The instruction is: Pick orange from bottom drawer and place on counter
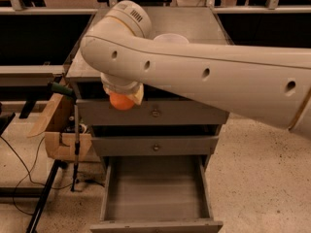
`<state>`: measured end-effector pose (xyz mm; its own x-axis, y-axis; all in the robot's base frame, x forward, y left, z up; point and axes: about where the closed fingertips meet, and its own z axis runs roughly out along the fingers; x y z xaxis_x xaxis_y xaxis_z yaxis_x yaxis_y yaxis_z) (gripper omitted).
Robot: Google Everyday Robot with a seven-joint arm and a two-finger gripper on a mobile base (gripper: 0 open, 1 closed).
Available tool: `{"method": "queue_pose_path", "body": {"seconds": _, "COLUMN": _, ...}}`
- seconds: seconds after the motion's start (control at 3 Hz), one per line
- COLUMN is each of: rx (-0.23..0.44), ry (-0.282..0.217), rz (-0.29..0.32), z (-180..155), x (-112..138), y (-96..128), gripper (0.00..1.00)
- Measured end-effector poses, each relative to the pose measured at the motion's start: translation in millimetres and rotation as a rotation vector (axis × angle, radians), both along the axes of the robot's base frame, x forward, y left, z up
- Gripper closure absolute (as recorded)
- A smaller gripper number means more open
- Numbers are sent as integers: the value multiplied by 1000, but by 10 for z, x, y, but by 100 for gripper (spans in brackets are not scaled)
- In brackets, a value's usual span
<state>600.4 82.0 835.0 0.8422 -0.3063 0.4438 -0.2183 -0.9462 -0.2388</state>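
Note:
The orange (121,101) is held in my gripper (122,99), which hangs under the big cream arm (204,72) at the front left edge of the counter (194,25), level with the top drawer front. The fingers are mostly hidden behind the wrist and close around the orange. The bottom drawer (156,213) is pulled open below, its flat floor bare.
A white bowl (170,38) sits on the counter, partly hidden by the arm. Two shut drawers with small round knobs (155,113) lie above the open one. A cardboard box (60,130) and a black stand with cables (75,140) are at the left.

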Motion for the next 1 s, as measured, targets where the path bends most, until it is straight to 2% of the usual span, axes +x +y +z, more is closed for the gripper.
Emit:
{"method": "queue_pose_path", "body": {"seconds": 0.33, "rx": 71, "ry": -111, "rz": -1, "z": 339, "x": 306, "y": 169, "gripper": 100}}
{"method": "queue_pose_path", "body": {"seconds": 0.67, "rx": 155, "ry": -157, "rz": 7, "z": 580, "x": 642, "y": 275, "gripper": 100}}
{"method": "queue_pose_path", "body": {"seconds": 1.0, "rx": 217, "ry": -156, "rz": 17, "z": 726, "x": 962, "y": 360, "gripper": 100}}
